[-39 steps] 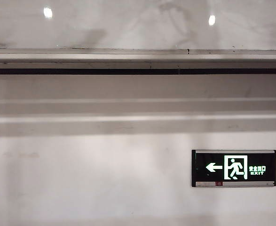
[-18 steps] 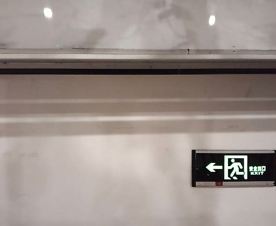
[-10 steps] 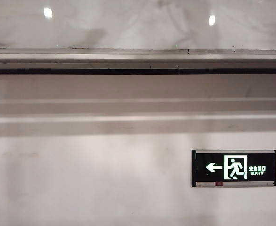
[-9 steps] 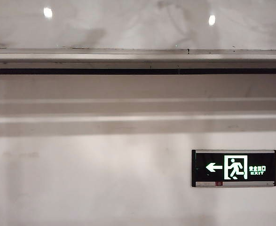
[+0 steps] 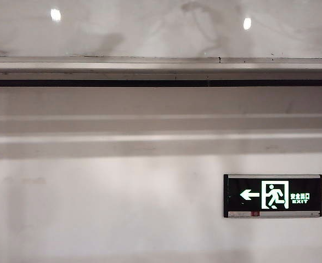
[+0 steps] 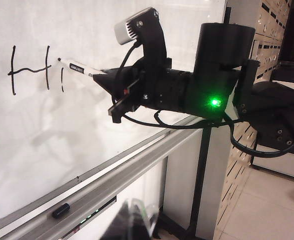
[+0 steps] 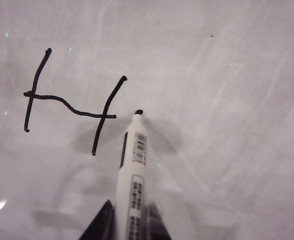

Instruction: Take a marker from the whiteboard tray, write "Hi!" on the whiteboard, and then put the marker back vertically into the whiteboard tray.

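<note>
My right gripper (image 7: 129, 220) is clamped on the marker (image 7: 131, 175), fingers (image 7: 100, 224) pinching the white barrel near its back end; the left wrist cam shows the same gripper (image 6: 99, 75) from the side w/ the marker (image 6: 76, 67) sticking out toward the whiteboard (image 6: 61, 130). Tip is black, uncapped, right at the board surface just beside the second stroke of a hand-drawn "H" (image 7: 69, 102). In the left wrist cam there's the "H" (image 6: 29, 70) plus a short stroke (image 6: 62, 85) next to it — the tip sits just above that stroke. Tray (image 6: 116, 182) runs below the board, a small black cap (image 6: 60, 210) lying on it. Exterior cam: only board (image 5: 150, 27), tray (image 5: 161, 68), wall and an exit sign (image 5: 272, 195) — no arms there. Left gripper is fully shut, holding nothing.
</note>
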`<control>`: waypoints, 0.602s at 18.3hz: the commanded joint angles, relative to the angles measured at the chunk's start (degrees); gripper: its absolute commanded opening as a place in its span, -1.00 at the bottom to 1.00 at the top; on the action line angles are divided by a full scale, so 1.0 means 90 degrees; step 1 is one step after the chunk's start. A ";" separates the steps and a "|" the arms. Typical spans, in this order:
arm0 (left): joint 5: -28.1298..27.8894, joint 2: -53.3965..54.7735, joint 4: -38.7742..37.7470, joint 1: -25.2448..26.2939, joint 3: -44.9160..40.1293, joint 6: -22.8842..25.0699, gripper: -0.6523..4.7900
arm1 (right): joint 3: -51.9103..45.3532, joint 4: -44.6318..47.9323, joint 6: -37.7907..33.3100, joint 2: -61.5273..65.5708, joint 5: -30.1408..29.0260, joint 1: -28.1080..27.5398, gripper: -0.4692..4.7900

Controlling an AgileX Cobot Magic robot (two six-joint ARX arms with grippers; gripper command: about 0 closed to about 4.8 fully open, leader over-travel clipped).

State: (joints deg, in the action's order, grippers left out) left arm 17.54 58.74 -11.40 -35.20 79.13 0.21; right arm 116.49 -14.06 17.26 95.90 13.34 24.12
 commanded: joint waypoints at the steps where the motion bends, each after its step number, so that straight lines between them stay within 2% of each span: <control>1: -0.0109 -0.0007 0.0085 0.0000 0.0034 0.0039 -0.78 | 0.0022 0.0238 -0.0005 0.0024 0.0228 -0.0017 -0.83; 11: -0.0109 -0.0007 0.0085 0.0000 0.0034 0.0046 -0.78 | 0.0024 0.0238 -0.0005 -0.0022 0.0374 -0.0015 -0.83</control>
State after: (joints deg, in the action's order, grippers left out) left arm 16.67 58.76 -11.38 -35.20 79.13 0.40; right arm 116.49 -13.19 17.28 95.94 15.55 24.25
